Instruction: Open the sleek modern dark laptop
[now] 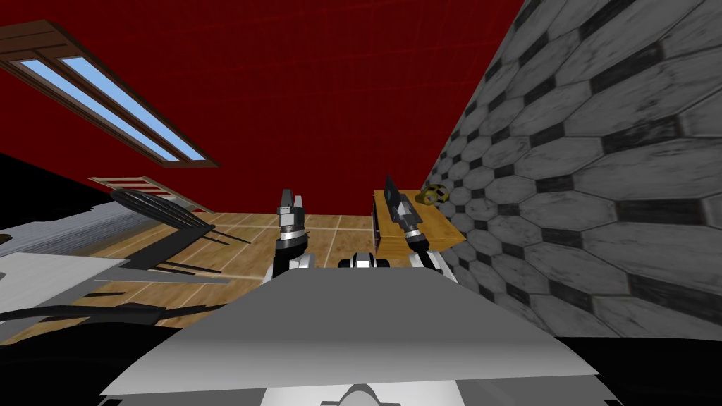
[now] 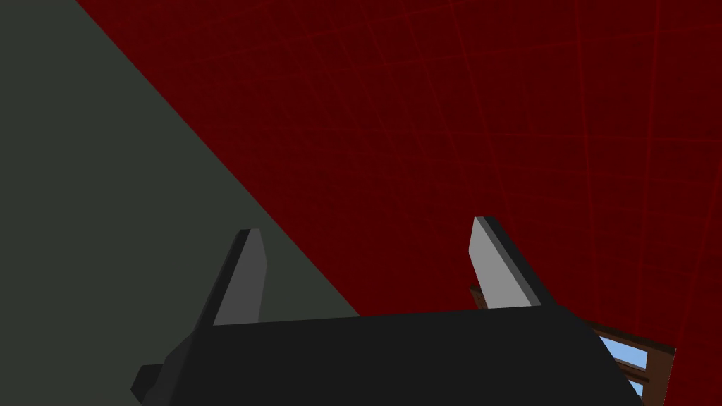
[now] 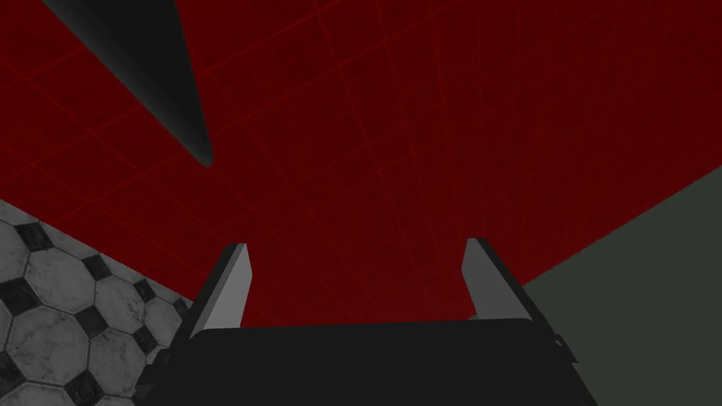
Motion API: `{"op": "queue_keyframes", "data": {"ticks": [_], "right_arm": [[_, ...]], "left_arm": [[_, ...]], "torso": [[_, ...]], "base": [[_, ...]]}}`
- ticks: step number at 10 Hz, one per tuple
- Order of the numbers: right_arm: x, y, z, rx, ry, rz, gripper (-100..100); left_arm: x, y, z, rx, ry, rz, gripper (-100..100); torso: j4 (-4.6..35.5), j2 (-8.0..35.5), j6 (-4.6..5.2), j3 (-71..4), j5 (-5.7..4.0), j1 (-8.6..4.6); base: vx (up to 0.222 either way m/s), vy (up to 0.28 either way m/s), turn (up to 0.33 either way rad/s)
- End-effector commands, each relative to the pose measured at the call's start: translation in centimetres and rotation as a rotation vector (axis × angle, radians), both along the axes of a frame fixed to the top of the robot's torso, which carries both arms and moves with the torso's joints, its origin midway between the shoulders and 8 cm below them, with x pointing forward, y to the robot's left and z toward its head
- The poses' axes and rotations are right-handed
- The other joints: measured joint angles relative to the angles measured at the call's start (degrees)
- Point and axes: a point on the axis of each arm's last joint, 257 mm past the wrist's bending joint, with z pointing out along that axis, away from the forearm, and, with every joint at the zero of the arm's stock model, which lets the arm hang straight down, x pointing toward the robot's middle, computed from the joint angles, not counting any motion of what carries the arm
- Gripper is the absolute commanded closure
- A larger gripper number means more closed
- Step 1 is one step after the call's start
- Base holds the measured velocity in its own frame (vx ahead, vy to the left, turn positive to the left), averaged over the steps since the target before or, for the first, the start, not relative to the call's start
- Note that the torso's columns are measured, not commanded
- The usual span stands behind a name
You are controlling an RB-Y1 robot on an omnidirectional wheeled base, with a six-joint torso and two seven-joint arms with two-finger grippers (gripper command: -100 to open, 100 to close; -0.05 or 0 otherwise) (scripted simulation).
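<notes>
"Where was the dark laptop, and how did it look?"

"I couldn't tell either. Ahead on my right a wooden table (image 1: 431, 227) stood against the tiled wall (image 1: 599, 176), with a small yellow-and-black object (image 1: 435, 194) at its far end."

"And the hands?"

"Both were raised toward the red wall (image 1: 317, 84). The left gripper (image 1: 290, 201) had its fingers (image 2: 500, 275) spread, holding nothing. The right gripper (image 1: 393, 196), in front of that table, had its fingers (image 3: 493, 289) spread and empty too."

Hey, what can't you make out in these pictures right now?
Head view: the yellow and black object on the wooden table is too small to identify.
Head view: the right claw covers part of that table.
Head view: the pale table is cut off by the picture's edge.
</notes>
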Motion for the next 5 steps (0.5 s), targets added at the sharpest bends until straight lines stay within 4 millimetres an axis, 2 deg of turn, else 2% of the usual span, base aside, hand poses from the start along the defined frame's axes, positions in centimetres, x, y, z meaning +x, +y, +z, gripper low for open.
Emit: {"op": "queue_keyframes", "data": {"ticks": [1, 2, 3, 5], "right_arm": [[0.6, -0.9, -2.3, -0.137, 0.032, -0.049, -100], [0.9, -1.6, -3.2, -0.196, 0.047, -0.070, -100], [0.9, -1.6, -3.2, -0.200, 0.046, -0.072, -100], [1.4, -3.1, -5.0, -0.325, 0.074, -0.117, -100]], "left_arm": [[0.0, 0.0, 0.0, 0.000, 0.000, 0.000, 0], [0.0, 0.0, 0.0, 0.000, 0.000, 0.000, 0], [0.0, 0.0, 0.0, 0.000, 0.000, 0.000, 0], [0.0, 0.0, 0.0, 0.000, 0.000, 0.000, 0]], "torso": [[0.01, 0.03, 0.00, 0.02, -0.01, 0.05], [0.01, 0.04, 0.00, 0.03, 0.05, 0.24], [0.01, 0.03, -0.01, 0.03, 0.09, 0.36], [0.04, 0.15, 0.00, 0.10, 0.01, 0.10]], "base": [[0.029, 0.108, -0.007], [0.040, 0.134, -0.012], [0.017, 0.086, -0.007], [0.012, 0.071, -0.004]]}}
